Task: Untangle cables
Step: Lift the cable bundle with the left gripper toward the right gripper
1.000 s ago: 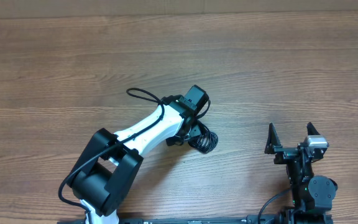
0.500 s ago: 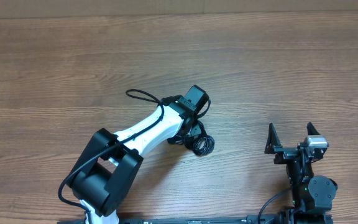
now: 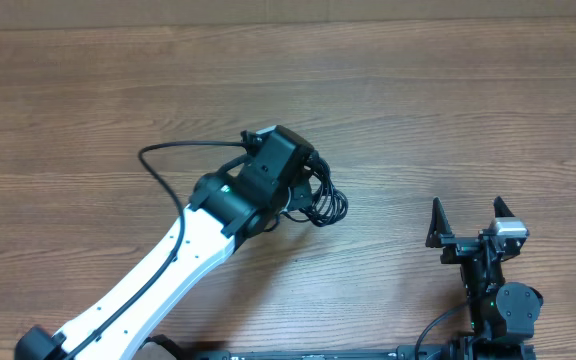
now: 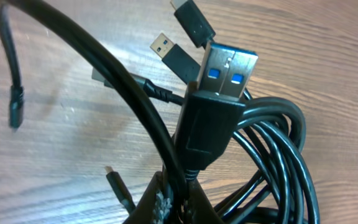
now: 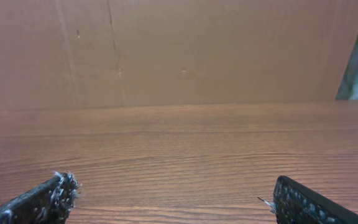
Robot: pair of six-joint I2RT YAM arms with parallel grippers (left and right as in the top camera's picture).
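Observation:
The cables (image 4: 278, 155) are a tangled bundle of thin black cords, with a looped coil on the right in the left wrist view. A large plug with blue inserts (image 4: 229, 68) stands up in front of the camera, and smaller plug tips (image 4: 174, 55) stick out around it. My left gripper (image 4: 182, 202) is shut on cords at the base of that bundle. From overhead, the cables (image 3: 326, 203) bunch beside the left gripper (image 3: 303, 195) at mid-table. My right gripper (image 3: 468, 215) stands open far to the right, with only bare wood between its fingers (image 5: 58, 190).
The brown wooden table (image 3: 418, 90) fills the overhead view. The left arm's own thicker black wire (image 3: 168, 150) arcs out to the left of the wrist. A cardboard wall (image 5: 179, 50) stands beyond the table's far edge.
The left jaws have shut on the bundle. The left arm has risen and swung its wrist up and left, and the cables have shifted a little toward the far side. The right arm has not moved.

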